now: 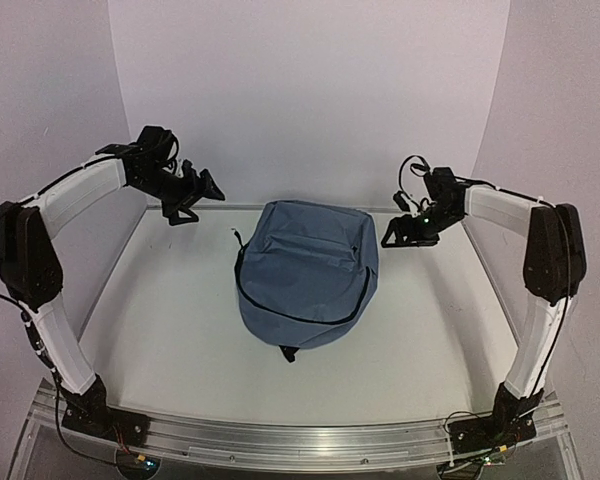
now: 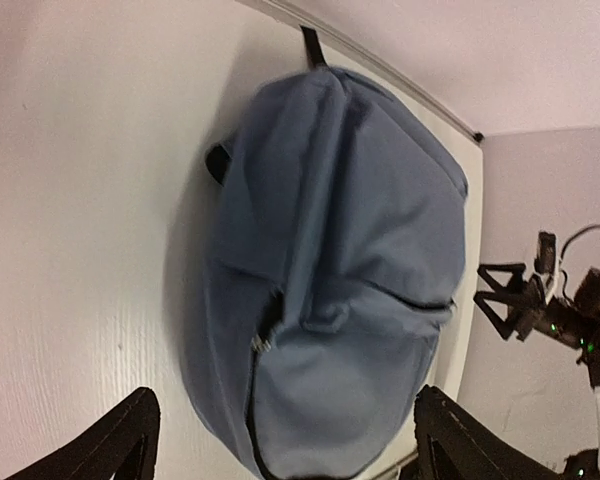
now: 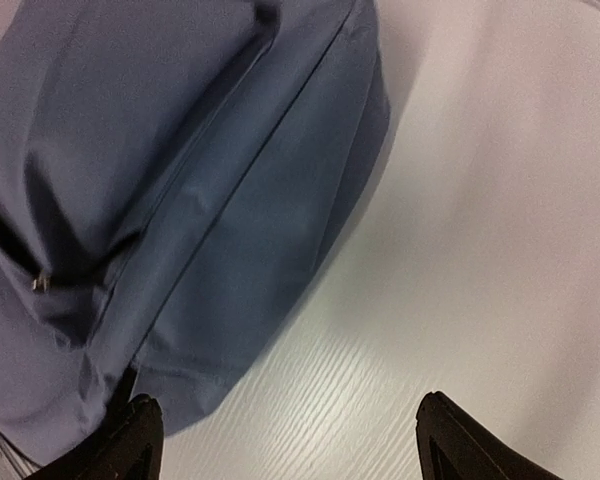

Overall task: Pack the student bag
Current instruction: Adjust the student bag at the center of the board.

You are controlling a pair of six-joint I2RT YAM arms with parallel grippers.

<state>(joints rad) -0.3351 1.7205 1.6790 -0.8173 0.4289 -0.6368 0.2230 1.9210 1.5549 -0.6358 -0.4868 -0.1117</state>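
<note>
The student bag (image 1: 305, 270) lies flat in the middle of the white table, slate-blue, with a dark zipper line (image 1: 315, 318) curving round its near part. My left gripper (image 1: 192, 205) hovers to the bag's far left, open and holding nothing. In the left wrist view the bag (image 2: 340, 250) fills the middle, its zipper pull (image 2: 263, 343) showing between my wide-spread fingers (image 2: 110, 445). My right gripper (image 1: 400, 238) hangs at the bag's far right corner, open and empty. The right wrist view has the bag (image 3: 160, 170) at upper left and bare table between the fingertips (image 3: 475, 440).
A black strap end (image 1: 288, 352) sticks out from under the bag's near edge. The white table (image 1: 430, 310) is bounded by grey walls at the back and sides, with a metal rail (image 1: 300, 440) along the near edge.
</note>
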